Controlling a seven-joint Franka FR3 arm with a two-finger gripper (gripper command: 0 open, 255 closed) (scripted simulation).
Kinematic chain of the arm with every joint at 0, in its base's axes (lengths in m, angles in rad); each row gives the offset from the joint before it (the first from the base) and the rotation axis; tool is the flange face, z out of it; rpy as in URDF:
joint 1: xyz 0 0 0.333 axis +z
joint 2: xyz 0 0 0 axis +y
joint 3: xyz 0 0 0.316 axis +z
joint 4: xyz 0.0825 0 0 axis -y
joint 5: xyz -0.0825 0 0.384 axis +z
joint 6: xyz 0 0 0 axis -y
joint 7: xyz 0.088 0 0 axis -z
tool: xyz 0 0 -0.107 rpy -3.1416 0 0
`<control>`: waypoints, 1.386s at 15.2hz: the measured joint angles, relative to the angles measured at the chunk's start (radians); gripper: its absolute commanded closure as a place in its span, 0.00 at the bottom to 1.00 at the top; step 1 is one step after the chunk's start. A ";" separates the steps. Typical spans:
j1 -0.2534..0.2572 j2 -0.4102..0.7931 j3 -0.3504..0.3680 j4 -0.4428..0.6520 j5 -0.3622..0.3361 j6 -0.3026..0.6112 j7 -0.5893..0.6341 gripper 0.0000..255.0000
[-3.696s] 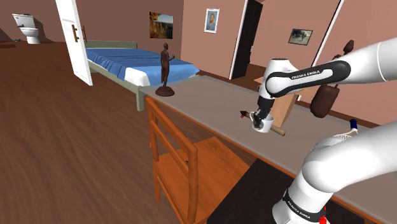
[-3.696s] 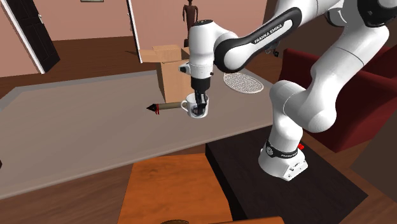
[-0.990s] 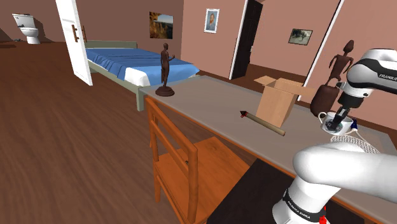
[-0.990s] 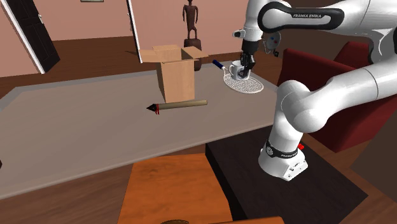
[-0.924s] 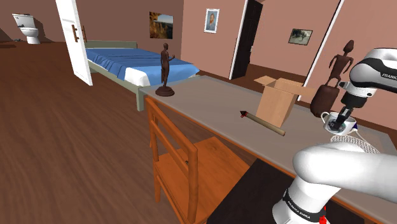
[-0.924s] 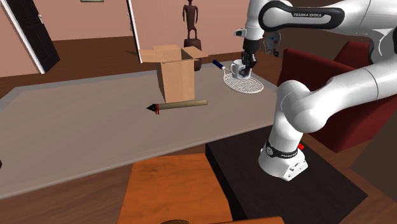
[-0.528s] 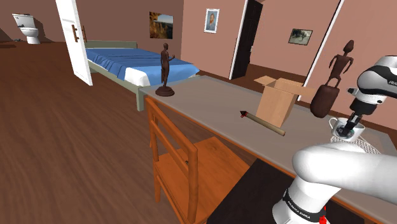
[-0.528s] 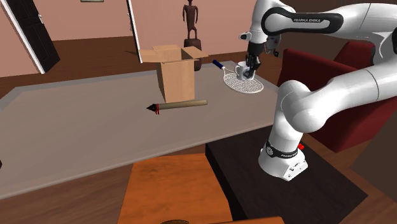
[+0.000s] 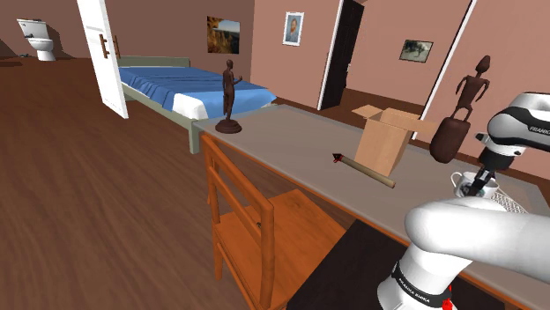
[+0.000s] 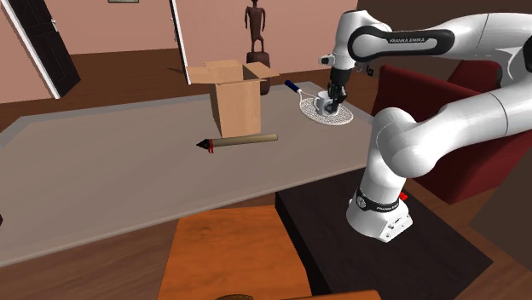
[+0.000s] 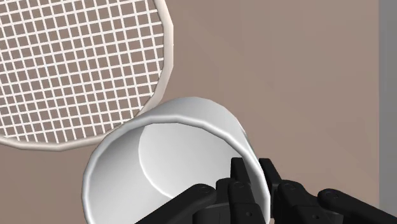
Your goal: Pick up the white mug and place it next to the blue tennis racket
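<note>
While your tool [image 10: 331,100] pinches the wall of the white mug [image 10: 320,105] between its fingers, the mug sits just beside the tennis racket's head, in the upper right of the second exterior view. You cannot tell whether the mug touches the desk [image 10: 111,162]. Left of them in that view stands an open cardboard box [image 10: 237,106].

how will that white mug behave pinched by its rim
The mug looks rigid, so it probably won't flex. Its smooth wall, pinched at one rim spot by the jaws, may slip or swing. Empty inside, likely light.
</note>
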 measured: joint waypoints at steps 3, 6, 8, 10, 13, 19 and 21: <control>-0.001 0.004 -0.037 -0.029 -0.031 0.038 0.009 1.00; -0.004 0.008 -0.071 -0.053 -0.060 0.069 0.014 1.00; -0.004 0.012 -0.094 -0.069 -0.080 0.091 0.019 1.00; -0.005 0.017 -0.120 -0.083 -0.102 0.114 0.023 1.00; -0.005 0.025 -0.162 -0.106 -0.138 0.150 0.029 1.00; 0.002 0.037 -0.197 -0.122 -0.166 0.183 0.040 1.00; 0.002 0.037 -0.197 -0.122 -0.166 0.184 0.039 1.00</control>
